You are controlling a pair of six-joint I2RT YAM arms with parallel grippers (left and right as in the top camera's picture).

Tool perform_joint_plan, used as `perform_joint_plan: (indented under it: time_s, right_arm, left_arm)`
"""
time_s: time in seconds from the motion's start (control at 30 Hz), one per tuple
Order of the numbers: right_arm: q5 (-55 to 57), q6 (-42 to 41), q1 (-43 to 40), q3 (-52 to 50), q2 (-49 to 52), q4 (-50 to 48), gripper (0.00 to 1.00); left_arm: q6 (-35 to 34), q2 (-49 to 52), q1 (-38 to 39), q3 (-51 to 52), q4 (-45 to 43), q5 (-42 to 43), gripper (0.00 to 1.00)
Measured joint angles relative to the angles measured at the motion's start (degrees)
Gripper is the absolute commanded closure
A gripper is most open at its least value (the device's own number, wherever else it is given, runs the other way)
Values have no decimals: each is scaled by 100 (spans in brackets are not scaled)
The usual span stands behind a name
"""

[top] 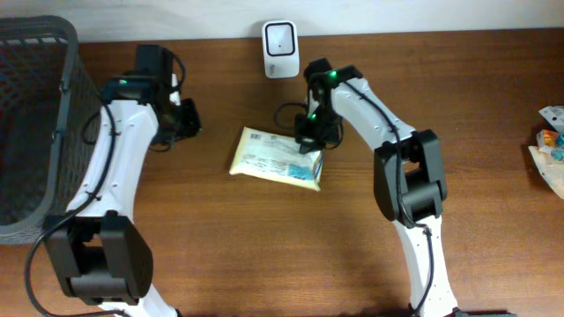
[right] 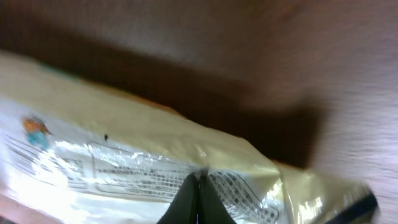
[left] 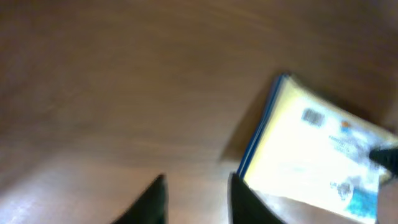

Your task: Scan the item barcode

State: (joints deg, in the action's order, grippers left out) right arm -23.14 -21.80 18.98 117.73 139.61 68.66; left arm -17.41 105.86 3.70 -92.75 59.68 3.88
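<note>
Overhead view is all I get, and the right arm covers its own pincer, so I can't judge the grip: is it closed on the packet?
Observer: In the right wrist view the right pincer is shut, with its tips against the printed film of the packet. I cannot tell whether any film is pinched between them.
Operator: Is the barcode facing up?
Observer: Yes. The left wrist view shows a barcode on the packet's upturned face, near one corner.
Operator: And the left pincer?
Observer: The left pincer is open and empty, over bare table just beside the packet.
</note>
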Motion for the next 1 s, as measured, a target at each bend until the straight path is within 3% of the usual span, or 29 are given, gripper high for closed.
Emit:
perform_joint_plan:
  time_s: [0.17,0.2,0.3,0.33,0.37,0.43,0.5,0.77,1.0]
  right_arm:
    - [164,125,-254,734,70,887,96]
    - [175,155,-269,933,72,1038,92]
    - [192,328,-269,1427,72,1458,55]
    - [195,369,-267,1578,72,1606,52]
    - [197,402,-267,1648,72,1687,55]
    - [216,470,-267,1718,72,1980,83]
    - [221,520,-254,1718,74,2184,88]
    - [245,750,188,1622,74,2039,96]
    - [299,581,323,476,83,1266,96]
  left_arm:
    - [258,2,411,708,-1121,927,88]
    - [278,2,492,824,-1285,1082,88]
    - [289,2,699,1051,-1499,1379,95]
    - [284,2,772,1091,-1519,1438,98]
    - [291,2,839,1108,-1519,1491,100]
    - [284,2,981,1113,-1539,1569,100]
    - [278,2,1040,1113,-1539,1589,100]
    - [7,715,1117,1117,-1707,1674,100]
    - [-42,1204,1117,1152,-1707,1792,100]
